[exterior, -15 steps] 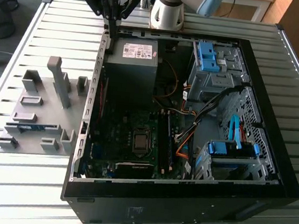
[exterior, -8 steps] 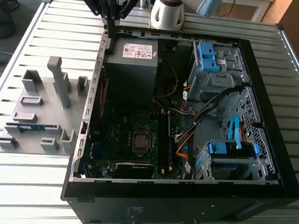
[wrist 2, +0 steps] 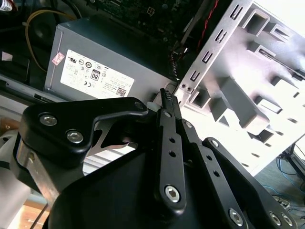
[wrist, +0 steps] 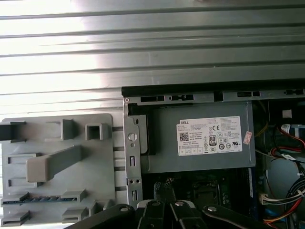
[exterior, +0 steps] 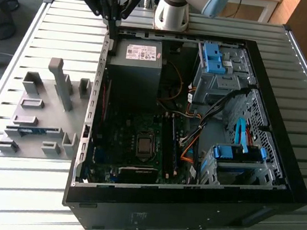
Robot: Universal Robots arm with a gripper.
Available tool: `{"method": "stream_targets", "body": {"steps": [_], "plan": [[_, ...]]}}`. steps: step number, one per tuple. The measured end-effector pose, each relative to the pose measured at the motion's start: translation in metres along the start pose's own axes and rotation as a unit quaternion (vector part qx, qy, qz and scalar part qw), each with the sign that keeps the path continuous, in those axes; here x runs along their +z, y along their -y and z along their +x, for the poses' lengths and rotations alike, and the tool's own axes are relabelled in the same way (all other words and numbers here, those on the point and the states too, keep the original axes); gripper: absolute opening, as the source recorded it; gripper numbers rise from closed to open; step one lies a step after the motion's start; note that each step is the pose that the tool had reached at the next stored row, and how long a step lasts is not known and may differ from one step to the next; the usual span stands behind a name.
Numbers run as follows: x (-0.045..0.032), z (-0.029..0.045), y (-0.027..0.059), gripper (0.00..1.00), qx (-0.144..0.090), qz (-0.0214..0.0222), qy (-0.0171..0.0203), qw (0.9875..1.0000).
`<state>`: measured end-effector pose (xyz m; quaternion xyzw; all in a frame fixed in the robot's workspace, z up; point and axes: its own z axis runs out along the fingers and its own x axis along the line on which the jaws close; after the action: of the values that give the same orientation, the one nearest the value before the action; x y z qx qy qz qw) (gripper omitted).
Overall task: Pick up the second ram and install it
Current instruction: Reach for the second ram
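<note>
Slatted metal bench (exterior: 0, 197): gripper (exterior: 114, 31) pinched shut, empty, over open PC case (exterior: 186, 214) corner by power supply (exterior: 140, 63); second ram (exterior: 32, 130) lies in grey fixture (exterior: 39, 97) slot beside case; pick not begun, likely needs jaws parted along stick

Second ram (wrist: 34, 199) in grey holder (wrist: 97, 164) beside open case (wrist: 200, 90)

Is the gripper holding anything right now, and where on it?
Nothing. The gripper, jaws closed and empty, hangs near the power supply; the second ram lies in the gray holder.
</note>
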<state>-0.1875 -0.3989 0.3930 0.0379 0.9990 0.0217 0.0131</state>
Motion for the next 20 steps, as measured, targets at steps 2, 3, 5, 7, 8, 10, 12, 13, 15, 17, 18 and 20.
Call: {"method": "stream_targets", "body": {"steps": [2,3,5,7,8,10,12,13,15,17,18,20], "plan": [[0.0000,0.0008,0.0001,0.10,0.000,0.0000,0.0000,1.0000],[0.0000,0.0013,0.0001,0.10,0.000,0.0000,0.0000,1.0000],[0.0000,0.0022,0.0002,0.10,0.000,0.0000,0.0000,1.0000],[0.0000,0.0030,0.0002,0.10,0.000,0.0000,0.0000,1.0000],[0.0000,0.0034,0.0003,0.10,0.000,0.0000,0.0000,1.0000],[0.0000,0.0050,0.0004,0.10,0.000,0.0000,0.0000,1.0000],[-0.0001,0.0058,0.0004,0.10,0.000,0.0000,0.0000,1.0000],[-0.0001,0.0062,0.0005,0.10,0.000,0.0000,0.0000,1.0000],[0.0000,0.0069,0.0005,0.10,0.000,0.0000,0.0000,1.0000],[-0.0001,0.0077,0.0006,0.10,0.000,0.0000,0.0000,1.0000],[-0.0001,0.0081,0.0006,0.10,0.000,0.0000,0.0000,1.0000],[0.0000,0.0090,0.0007,0.10,0.000,0.0000,0.0000,1.0000]]}}
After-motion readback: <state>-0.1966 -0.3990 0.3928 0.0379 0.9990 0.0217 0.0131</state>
